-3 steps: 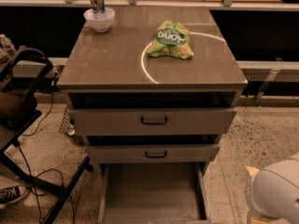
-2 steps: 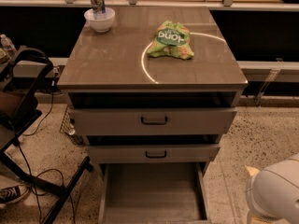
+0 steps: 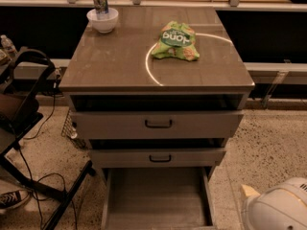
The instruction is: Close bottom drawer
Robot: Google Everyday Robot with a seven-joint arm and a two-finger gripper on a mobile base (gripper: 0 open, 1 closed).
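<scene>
The bottom drawer of the cabinet is pulled far out. Its flat bare grey interior shows, and its front panel and handle are cut off by the lower edge of the view. Above it the middle drawer and the wider top drawer each stand slightly out, both with a small dark bar handle. My gripper is partly in view. Its white rounded body and a tan fingertip show at the bottom right, to the right of the open drawer.
On the cabinet top lie a green chip bag and a white bowl with a can in it. A black chair frame, cables and a shoe are on the floor at the left.
</scene>
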